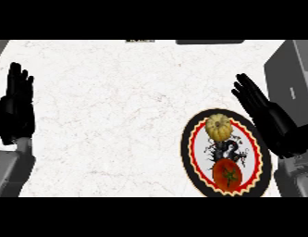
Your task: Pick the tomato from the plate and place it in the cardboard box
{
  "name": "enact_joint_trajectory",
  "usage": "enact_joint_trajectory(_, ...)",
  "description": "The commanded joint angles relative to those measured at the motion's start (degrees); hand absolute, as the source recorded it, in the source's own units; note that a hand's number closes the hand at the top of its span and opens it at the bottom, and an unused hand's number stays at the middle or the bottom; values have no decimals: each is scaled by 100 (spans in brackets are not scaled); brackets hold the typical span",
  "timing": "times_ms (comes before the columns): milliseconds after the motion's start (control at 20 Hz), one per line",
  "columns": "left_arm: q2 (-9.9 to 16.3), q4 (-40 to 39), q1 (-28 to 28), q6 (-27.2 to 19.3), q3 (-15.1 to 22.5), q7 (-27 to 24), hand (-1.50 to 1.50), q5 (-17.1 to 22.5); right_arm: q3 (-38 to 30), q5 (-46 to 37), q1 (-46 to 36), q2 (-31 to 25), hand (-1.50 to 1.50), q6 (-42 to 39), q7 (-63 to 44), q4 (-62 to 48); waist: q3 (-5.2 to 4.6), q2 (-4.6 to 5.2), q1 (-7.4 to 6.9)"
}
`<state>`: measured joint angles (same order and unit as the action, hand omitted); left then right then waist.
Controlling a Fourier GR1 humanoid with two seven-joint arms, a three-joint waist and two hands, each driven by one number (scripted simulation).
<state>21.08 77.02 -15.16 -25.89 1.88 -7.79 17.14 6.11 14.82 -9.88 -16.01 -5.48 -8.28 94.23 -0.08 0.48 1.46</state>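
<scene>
A white marbled counter with faint veining fills most of the head view. At the upper right stands a grey box with an open flap, its walls plain and its inside too dark to read (it looks grey rather than cardboard brown). On the counter's far part lie a dark flat object and a smaller grey one, both cut off by the view.

On the counter's right side, near the front edge, sits a round plate with a black rim, a red scalloped ring and a white centre bearing a dark drawing. It lies just left of the grey box and apart from it.

The right hand comes in from the lower right, fingers straight and pointing up and away, holding nothing; it hangs just beside the plate's right rim. The left hand shows at the left edge, fingers straight and up, empty, well apart from the plate.

A yellow squash-like vegetable rests on the plate's far part. The tomato, red with a green stem star, lies on the plate's near part, untouched by either hand.
</scene>
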Motion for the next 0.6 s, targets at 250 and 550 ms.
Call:
enact_joint_trajectory(250,130,-372,950,136,353,485,0,-235,-876,-1637,1204,-320,150,1605,1198,1823,0,-193,377)
enact_joint_trajectory(550,-21,-403,1083,285,482,626,0,-127,-734,-3551,3020,43,-150,3117,1632,1785,9,-133,402)
